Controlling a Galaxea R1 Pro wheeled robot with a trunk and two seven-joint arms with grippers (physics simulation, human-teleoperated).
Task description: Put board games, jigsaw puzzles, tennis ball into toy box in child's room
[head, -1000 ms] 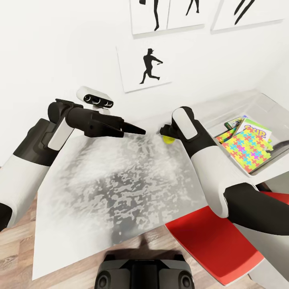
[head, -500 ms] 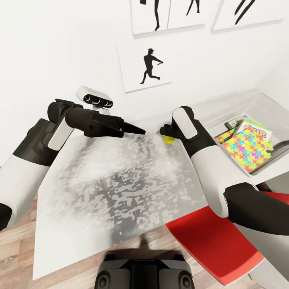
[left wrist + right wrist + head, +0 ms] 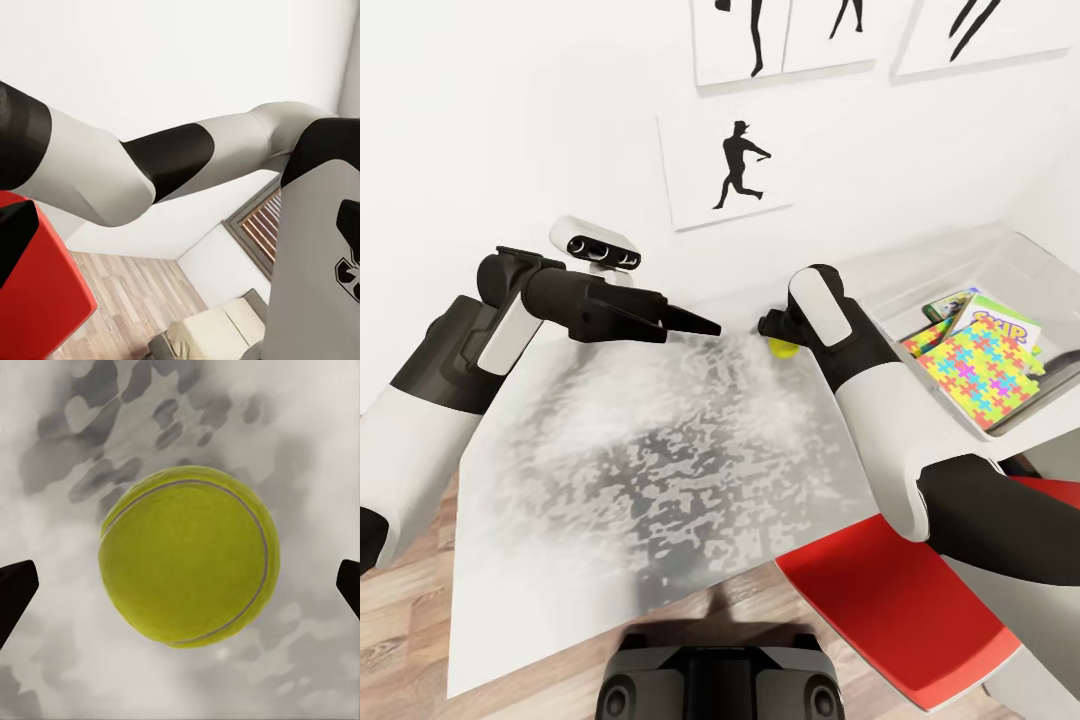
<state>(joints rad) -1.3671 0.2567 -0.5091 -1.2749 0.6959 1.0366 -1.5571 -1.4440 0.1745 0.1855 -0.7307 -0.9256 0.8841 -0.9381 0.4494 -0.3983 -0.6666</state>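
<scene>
The tennis ball (image 3: 782,348) rests on the pale table (image 3: 660,460), just past my right wrist. In the right wrist view the tennis ball (image 3: 189,556) lies between my spread fingertips (image 3: 15,594), which stand apart from it; the right gripper (image 3: 180,589) is open. My left gripper (image 3: 698,325) hovers open above the table, left of the ball. At the table's right end, the grey toy box (image 3: 985,262) holds a jigsaw puzzle (image 3: 980,375) lying over the SKIP-BO board game (image 3: 1008,328) and another game box (image 3: 945,305).
A red chair (image 3: 900,590) stands under the table's near right corner, beside my base (image 3: 710,680). The wall with silhouette pictures (image 3: 735,170) runs right behind the table. In the left wrist view my right arm (image 3: 187,165) crosses the white wall, above the wooden floor (image 3: 142,289).
The whole picture has shifted slightly, so the head camera moved. Both arms and the ball keep their places on the table.
</scene>
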